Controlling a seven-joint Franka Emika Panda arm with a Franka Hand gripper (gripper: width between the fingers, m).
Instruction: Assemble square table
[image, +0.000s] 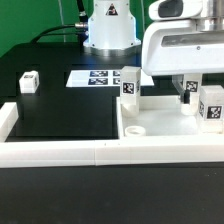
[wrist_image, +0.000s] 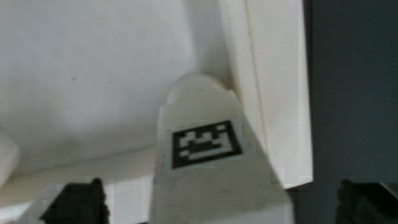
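The square table's white tray-like top lies at the exterior view's right, with a round socket near its front corner. One tagged leg block stands upright at its back corner, another at its right side. A third leg stands in the top's corner, against the rim. My gripper straddles it, open, each fingertip apart from the leg. In the exterior view the gripper hangs low over the top and hides little of that leg. A fourth leg block lies on the black table at far left.
The long white border wall runs along the front and up the left side. The marker board lies flat at the back by the robot base. Black table surface spreads between the wall and the top.
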